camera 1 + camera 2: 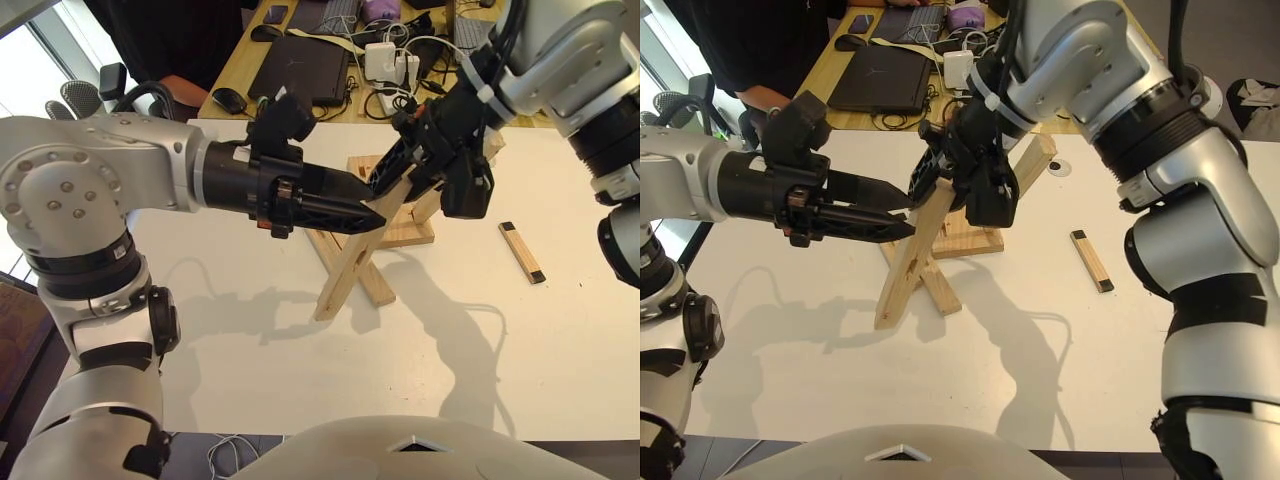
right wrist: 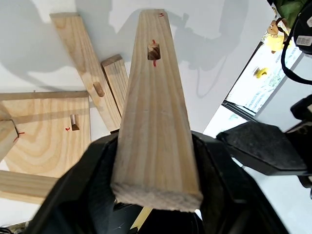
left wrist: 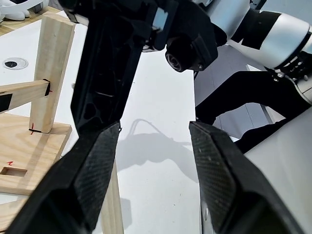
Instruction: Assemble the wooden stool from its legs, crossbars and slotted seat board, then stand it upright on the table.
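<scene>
Right claw [image 1: 400, 185] clamped on top end of leg [image 1: 908, 262]. Long axis slopes down from claw toward robot-left, lower end just above table [image 1: 300, 370], mortise facing up. Seat board [image 1: 412, 236] flat just under claw, second leg [image 1: 376, 286] lying crossed beneath. Crossbar [image 1: 521, 251] loose, well right. Left claw [image 1: 910, 208] part open, empty, tips beside leg, forearm level.

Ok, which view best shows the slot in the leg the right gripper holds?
The right wrist view: it looks along the leg, its slot facing the camera near the far end. Both eye views give the leg side-on, slanting toward the table; the left wrist view, at most an edge.
</scene>
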Robot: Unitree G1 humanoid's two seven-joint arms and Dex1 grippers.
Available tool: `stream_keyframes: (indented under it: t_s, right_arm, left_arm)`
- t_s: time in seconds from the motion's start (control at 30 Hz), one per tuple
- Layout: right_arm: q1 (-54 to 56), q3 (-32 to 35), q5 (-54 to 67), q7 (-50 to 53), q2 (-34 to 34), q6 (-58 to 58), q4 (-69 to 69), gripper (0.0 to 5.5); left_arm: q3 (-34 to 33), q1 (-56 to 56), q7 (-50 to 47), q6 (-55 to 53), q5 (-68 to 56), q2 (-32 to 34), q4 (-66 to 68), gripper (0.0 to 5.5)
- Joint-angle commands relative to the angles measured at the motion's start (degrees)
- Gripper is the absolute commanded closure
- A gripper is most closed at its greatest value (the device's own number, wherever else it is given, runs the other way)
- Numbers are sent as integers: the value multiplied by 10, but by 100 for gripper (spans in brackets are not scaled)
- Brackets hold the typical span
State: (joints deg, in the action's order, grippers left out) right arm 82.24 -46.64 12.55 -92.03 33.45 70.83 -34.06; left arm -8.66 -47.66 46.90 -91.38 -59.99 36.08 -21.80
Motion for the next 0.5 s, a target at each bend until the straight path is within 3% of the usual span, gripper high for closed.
stream_keyframes:
  t_s: [0.03, 0.3, 0.5]
  right_arm:
    - [32, -20, 17, -4, -1, -3, 2, 347]
    - [40, -14, 37, -4, 12, -35, 16, 347]
    - [45, 1, 7, -3, -1, -15, -22, 347]
  left_arm:
    - [25, 11, -56, 27, 44, 0, 1, 291]
    - [55, 22, -86, 79, 89, 21, 28, 291]
    - [48, 22, -65, 67, 52, 22, 13, 291]
